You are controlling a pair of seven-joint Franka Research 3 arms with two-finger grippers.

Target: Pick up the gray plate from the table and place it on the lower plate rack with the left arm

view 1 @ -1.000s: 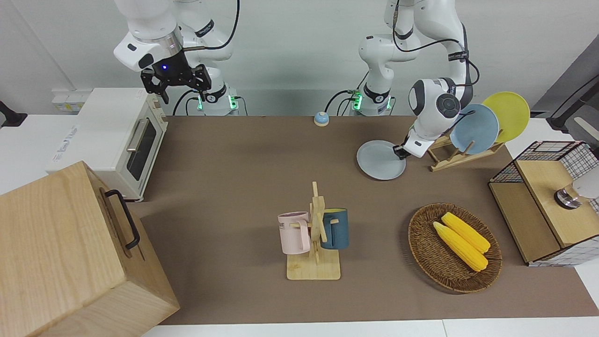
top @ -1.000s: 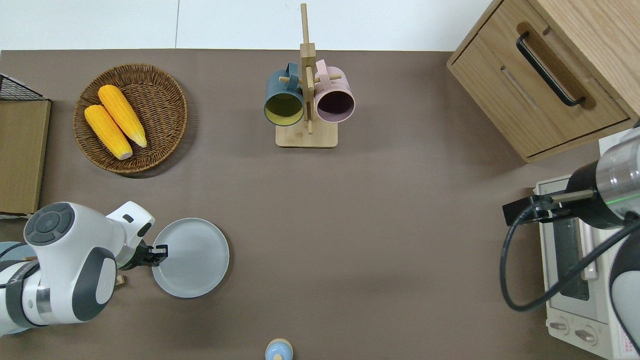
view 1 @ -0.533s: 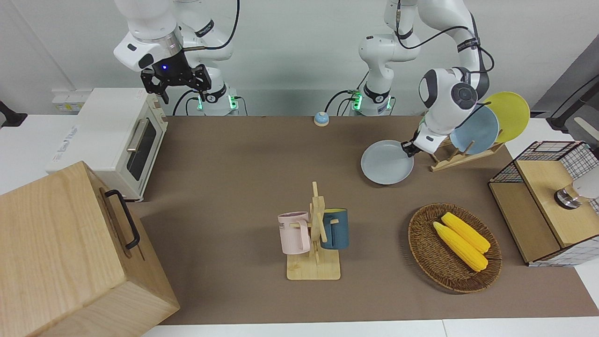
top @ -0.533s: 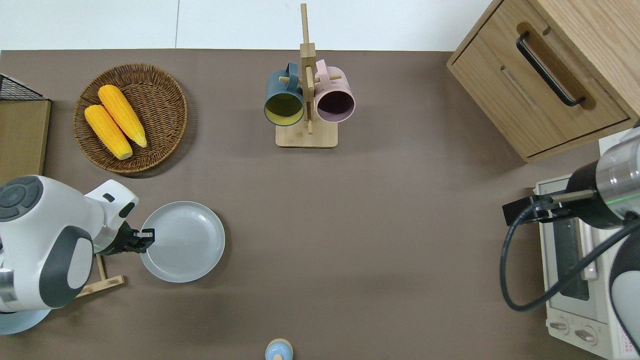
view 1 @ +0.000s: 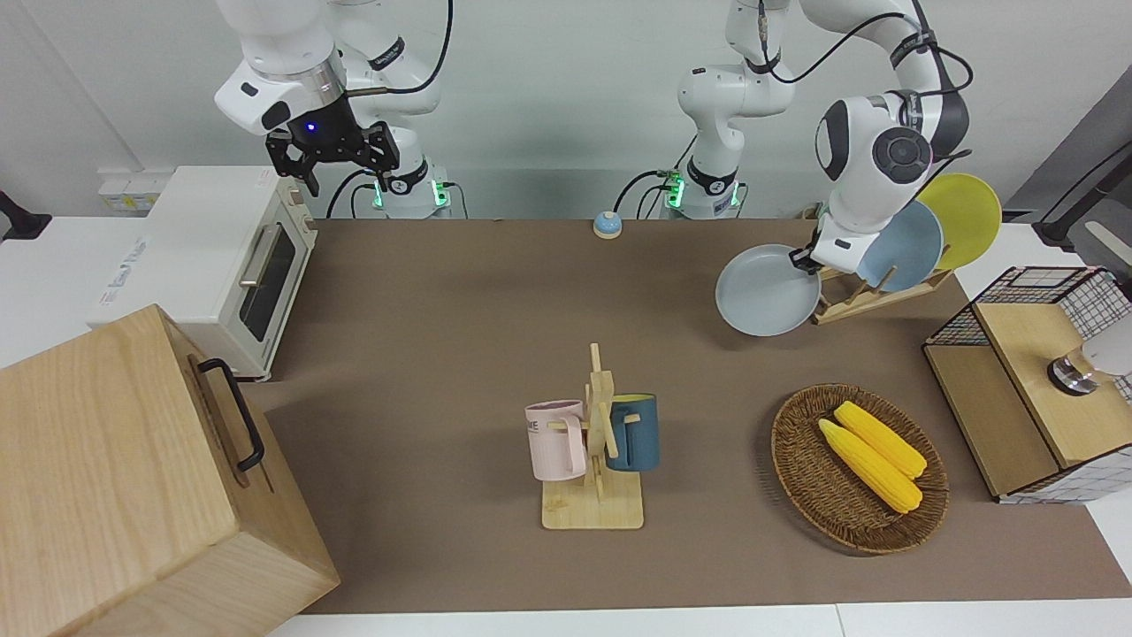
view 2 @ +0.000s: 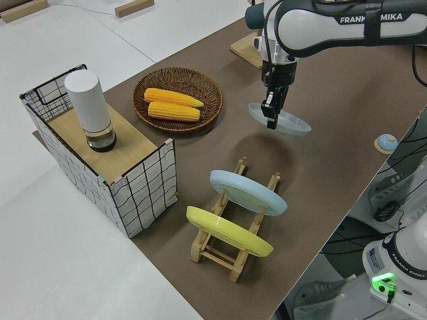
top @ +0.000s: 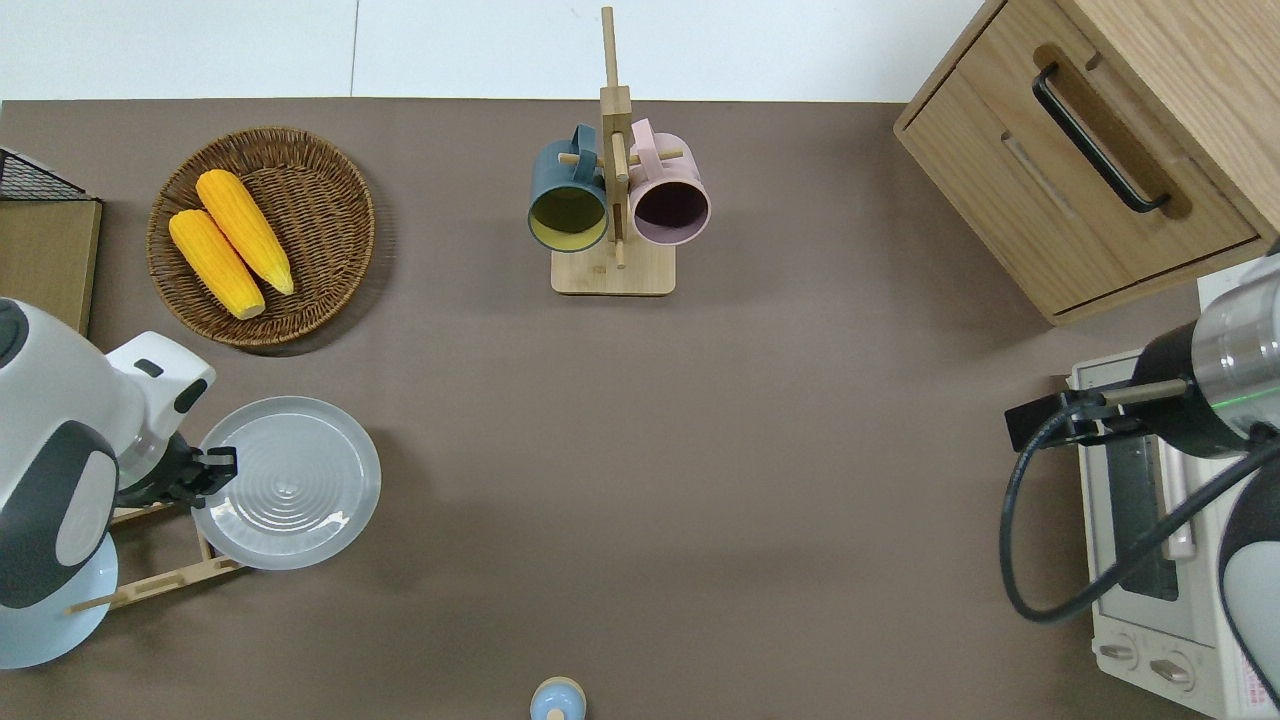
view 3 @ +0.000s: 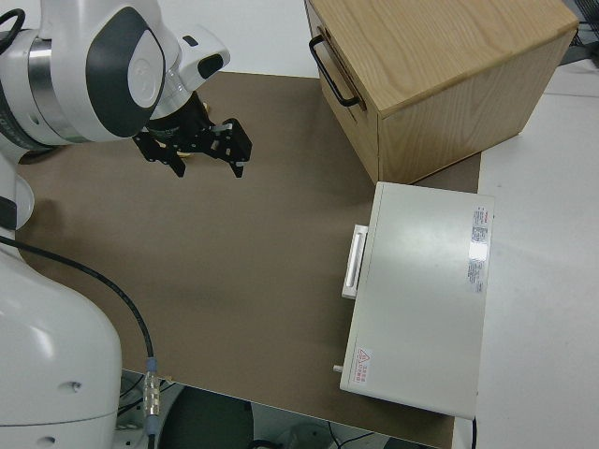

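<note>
My left gripper (view 1: 805,259) is shut on the rim of the gray plate (view 1: 766,292) and holds it in the air, tilted. In the overhead view the gray plate (top: 290,480) hangs over the mat and the open end of the lower plate rack (top: 150,587), with the left gripper (top: 215,470) at its edge. The lower plate rack (view 1: 871,296) holds a sky-blue plate (view 1: 898,248) and a yellow plate (view 1: 964,217). In the left side view the gray plate (view 2: 280,121) is above the table (view 1: 460,336), apart from the rack (view 2: 237,267). My right gripper (view 1: 332,159) is open and parked.
A wicker basket (view 1: 800,478) with two corn cobs lies farther from the robots than the rack. A mug stand (view 1: 594,442) holds two mugs mid-table. A wire-sided box (view 1: 1035,380) stands at the left arm's end. A toaster oven (view 1: 221,257) and a wooden cabinet (view 1: 124,478) stand at the right arm's end.
The left gripper has lifted the gray plate off the table and carried it toward the plate rack at the left arm's end. The right arm has not moved.
</note>
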